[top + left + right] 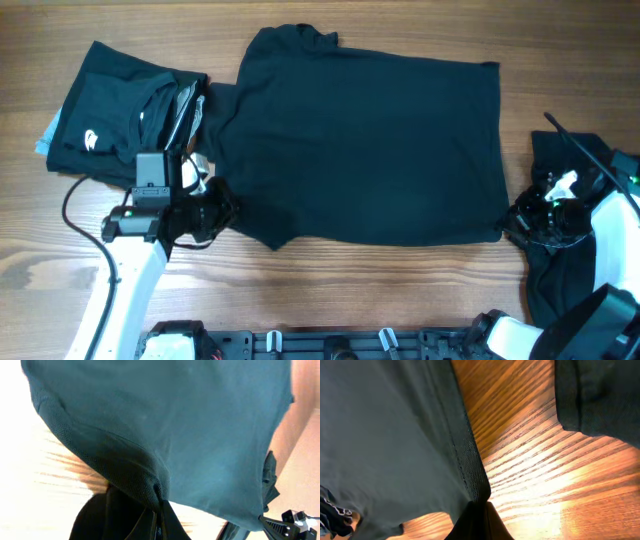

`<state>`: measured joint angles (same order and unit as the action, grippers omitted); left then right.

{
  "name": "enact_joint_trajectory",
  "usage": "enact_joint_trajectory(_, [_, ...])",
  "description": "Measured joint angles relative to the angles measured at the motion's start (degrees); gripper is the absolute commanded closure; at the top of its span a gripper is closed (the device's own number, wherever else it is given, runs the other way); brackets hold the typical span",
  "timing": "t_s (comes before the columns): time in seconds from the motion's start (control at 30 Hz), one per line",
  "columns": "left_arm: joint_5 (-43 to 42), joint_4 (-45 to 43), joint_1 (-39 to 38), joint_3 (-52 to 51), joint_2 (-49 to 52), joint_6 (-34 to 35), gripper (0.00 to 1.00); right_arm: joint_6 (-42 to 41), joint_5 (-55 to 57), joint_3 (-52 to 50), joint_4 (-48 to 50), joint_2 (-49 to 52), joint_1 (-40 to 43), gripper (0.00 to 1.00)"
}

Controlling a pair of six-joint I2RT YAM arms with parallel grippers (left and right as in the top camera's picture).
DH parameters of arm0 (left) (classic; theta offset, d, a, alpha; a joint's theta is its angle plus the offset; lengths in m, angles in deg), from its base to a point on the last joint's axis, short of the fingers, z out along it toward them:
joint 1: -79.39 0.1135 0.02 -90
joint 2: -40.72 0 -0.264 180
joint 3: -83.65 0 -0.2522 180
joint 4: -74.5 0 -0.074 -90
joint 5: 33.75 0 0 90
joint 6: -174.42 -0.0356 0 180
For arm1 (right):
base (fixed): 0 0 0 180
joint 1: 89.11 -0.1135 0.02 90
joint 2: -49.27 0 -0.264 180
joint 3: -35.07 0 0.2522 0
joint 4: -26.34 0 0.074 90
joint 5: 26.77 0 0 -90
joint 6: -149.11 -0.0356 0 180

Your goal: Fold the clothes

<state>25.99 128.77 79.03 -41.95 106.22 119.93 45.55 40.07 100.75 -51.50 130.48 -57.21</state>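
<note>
Left claw (159,512) sits right at the lens in the left wrist view: fingers together, clamped on the edge of the large black short-sleeved knit shirt (165,420). Cloth rises off the pinch in a taut sheet. From overhead, left claw (207,214) is at the shirt's near-left corner.

Right claw (479,512): also closed, no visible gap, pinching the shirt's stitched hem (470,467) where it runs down into the fingertips. Overhead puts right claw (517,214) at the near-right corner.

Materials, left to right:
- folded pile of black fabric garments (110,110), far-left of the brown wood-grain surface (350,285). Roughly rectangular, soft creased layers, small white logo (92,138) on top, and a sliver of pale blue at its left edge. It touches or just overlaps the shirt's left side.
- shirt (370,140) spread mostly flat across the middle, sleeve bump on the far edge, right edge straight. Matte finish with a few shallow wrinkles. Close up, the hem band shows a fine mesh-like weave and a seam line.
- surface: pronounced straight grain, glossy glare patches in the right wrist view.
- crumpled black fabric garment (550,270) at far right, partly under the right arm, irregular outline, apart from the shirt with bare wood between.
</note>
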Motion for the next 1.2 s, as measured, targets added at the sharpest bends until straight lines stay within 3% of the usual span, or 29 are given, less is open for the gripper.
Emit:
enact_joint_trajectory(0.3, [6.6, 0.2, 0.0, 0.26, -2.36, -0.96, 0.96, -2.29, 0.0, 0.02, 5.25, 0.0, 0.0, 0.96])
enact_joint_trajectory(0.8, [10.97, -12.5, 0.0, 0.26, -2.32, -0.96, 0.96, -4.35, -5.79, 0.07, 14.88, 11.45, -0.11, 0.96])
enact_joint_trajectory(1.07, [11.87, -12.92, 0.0, 0.28, 2.16, -0.96, 0.96, -5.25, -9.2, 0.09, 16.57, 11.8, -1.92, 0.95])
enact_joint_trajectory(1.1, [11.89, -12.17, 0.0, 0.28, 2.23, -0.96, 0.96, -5.27, -9.2, 0.11, 16.13, 11.8, -1.99, 0.8])
enact_joint_trajectory(1.13, [11.82, -11.47, 0.0, 0.28, 2.23, -0.96, 0.96, -5.25, -8.76, 0.13, 15.08, 11.8, -2.03, 0.58])
enact_joint_trajectory(1.2, [11.74, -9.44, 0.0, 0.37, 2.23, -0.96, 0.96, -5.57, -7.1, 0.2, 12.76, 11.8, -2.03, 0.5])
